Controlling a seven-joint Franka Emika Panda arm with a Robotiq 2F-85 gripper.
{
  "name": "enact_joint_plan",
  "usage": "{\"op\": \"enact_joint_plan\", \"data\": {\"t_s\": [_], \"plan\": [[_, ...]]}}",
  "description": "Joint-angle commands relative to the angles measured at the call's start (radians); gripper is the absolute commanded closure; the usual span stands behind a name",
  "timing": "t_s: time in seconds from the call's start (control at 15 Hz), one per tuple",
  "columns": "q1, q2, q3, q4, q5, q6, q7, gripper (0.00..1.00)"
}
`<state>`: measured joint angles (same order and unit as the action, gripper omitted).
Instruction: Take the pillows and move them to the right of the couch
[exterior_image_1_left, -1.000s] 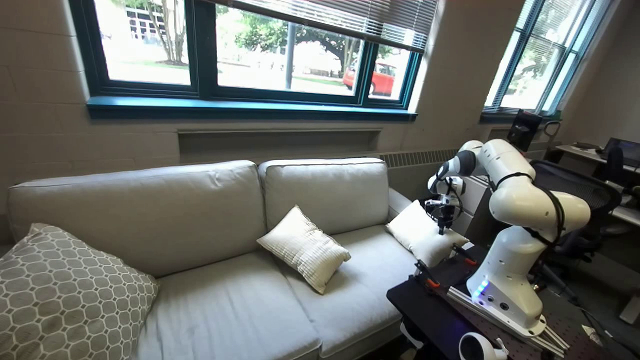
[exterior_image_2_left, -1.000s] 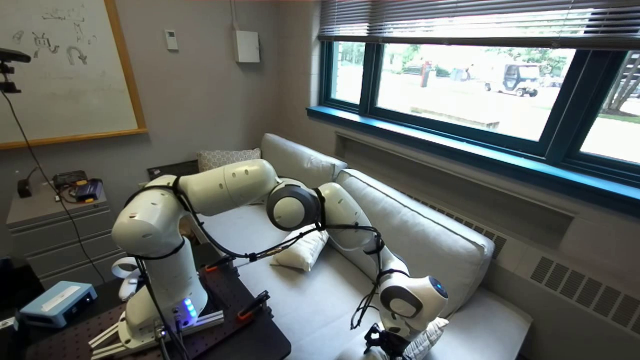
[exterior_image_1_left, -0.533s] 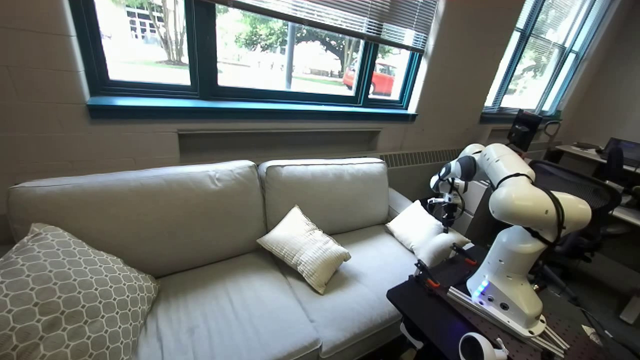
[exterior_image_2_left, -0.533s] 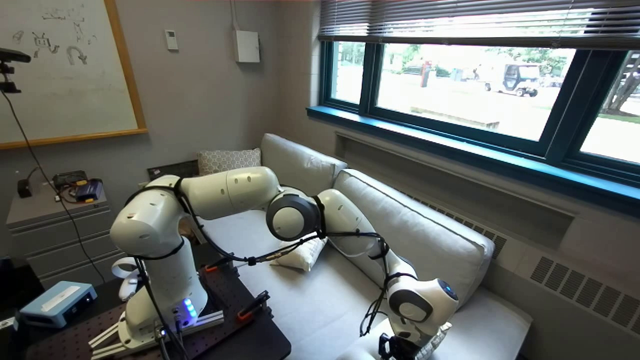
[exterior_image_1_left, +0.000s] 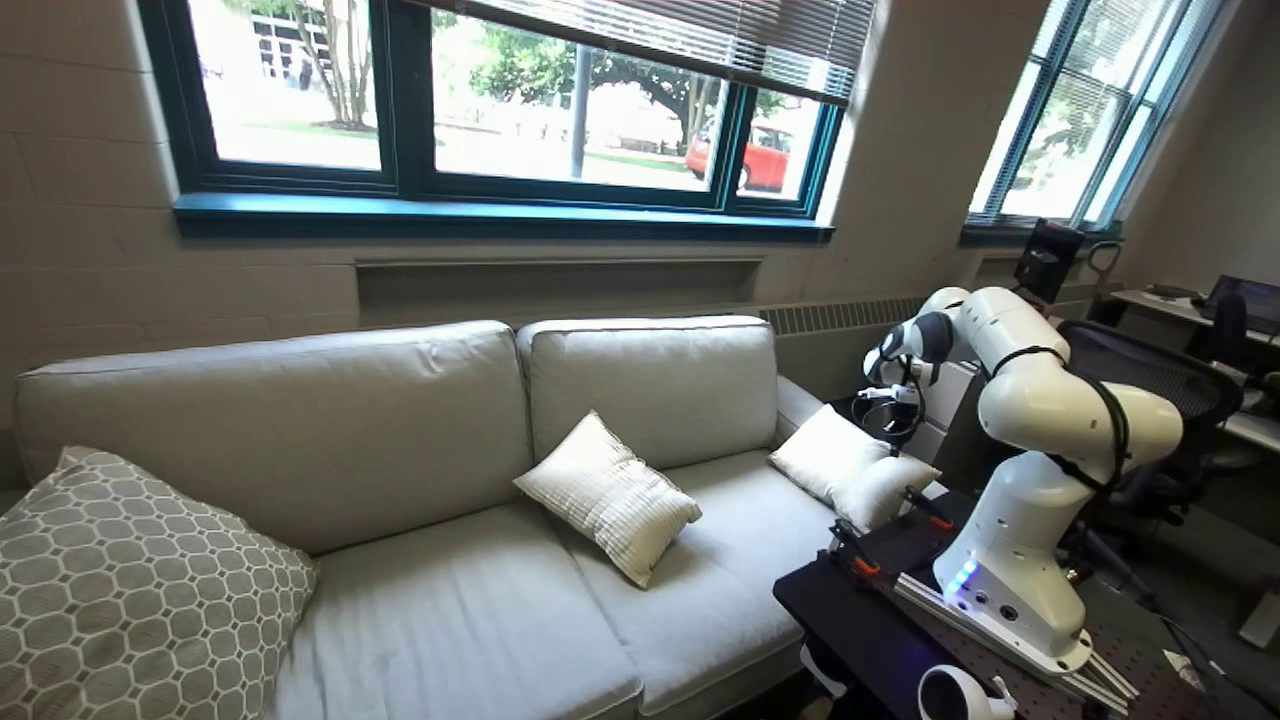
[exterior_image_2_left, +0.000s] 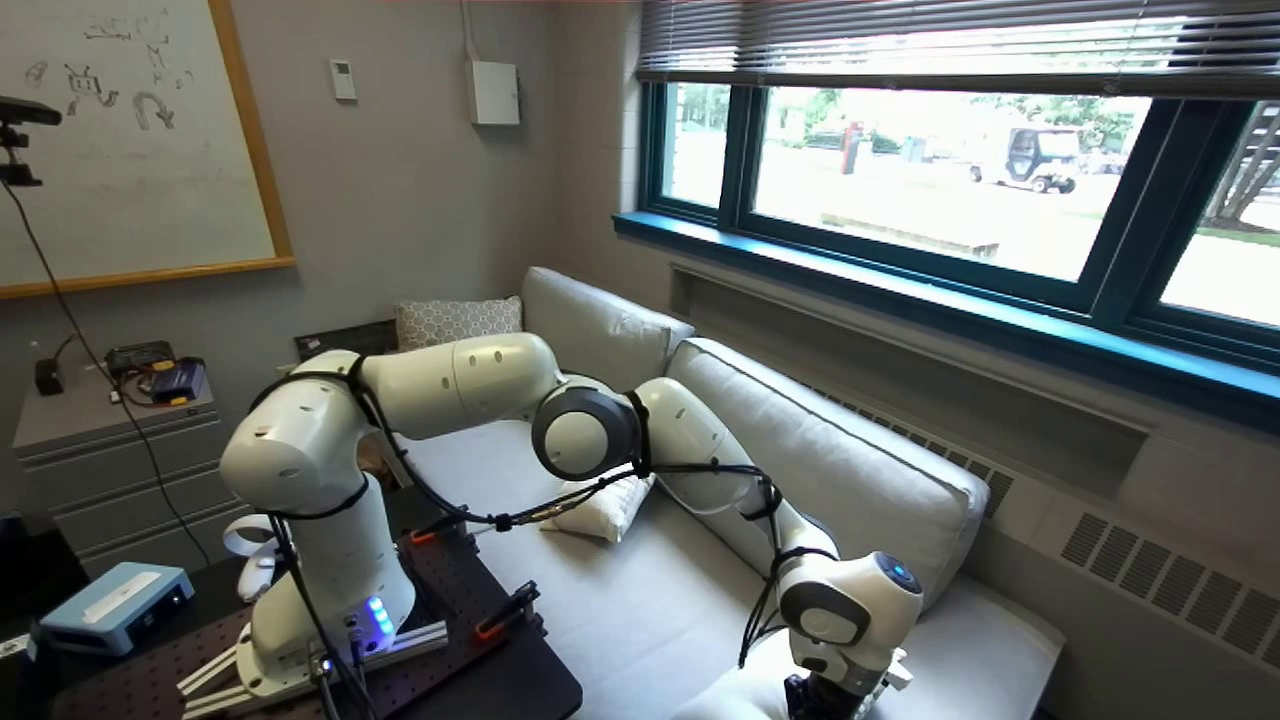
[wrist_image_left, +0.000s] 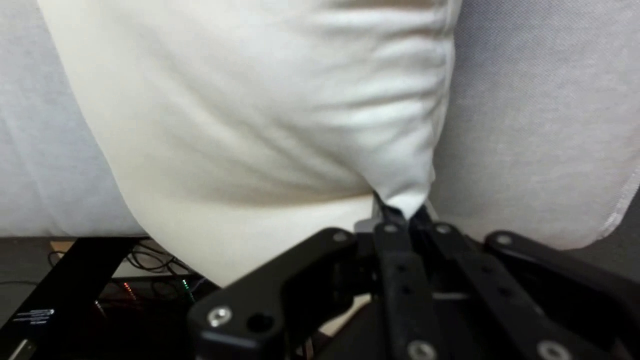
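On the pale couch lie two white pillows. One white pillow leans across the seam between the seat cushions, partly behind the arm in an exterior view. By the couch arm nearest the robot rests the other pillow, which fills much of the wrist view. My gripper is shut on this pillow, pinching a fold of its cloth at the edge, with creases running from the fingertips. From outside, the gripper points down onto the pillow, which has a dent there; its fingertips are mostly hidden.
A larger grey patterned pillow sits at the couch's far end. The robot's black table, with clamps at its edge, stands close against the couch front. The back cushions rise behind the seat.
My gripper moved slightly away from the couch's middle, and its jaws came together. The cloth near the couch arm is drawn into a fold between the fingers. The middle pillow stayed put.
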<state>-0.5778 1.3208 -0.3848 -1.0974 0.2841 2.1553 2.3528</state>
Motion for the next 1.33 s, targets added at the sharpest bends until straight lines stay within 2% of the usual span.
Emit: {"op": "enact_joint_plan", "data": {"t_s": [0.0,0.07,0.13,0.53,0.73,1.0,1.27], "plan": [[0.024,0.005,-0.017,0.003,-0.004,0.025,0.053,0.69],[0.030,0.005,-0.019,0.000,-0.007,0.024,0.058,0.69],[0.036,0.005,-0.021,-0.002,-0.008,0.026,0.061,0.64],[0.069,-0.016,-0.032,-0.035,-0.012,0.026,0.050,0.19],[0.095,-0.068,-0.042,-0.107,0.002,0.117,0.041,0.00],[0.126,-0.181,-0.034,-0.258,0.017,0.270,-0.015,0.00],[0.158,-0.311,0.009,-0.446,0.009,0.384,-0.165,0.00]]}}
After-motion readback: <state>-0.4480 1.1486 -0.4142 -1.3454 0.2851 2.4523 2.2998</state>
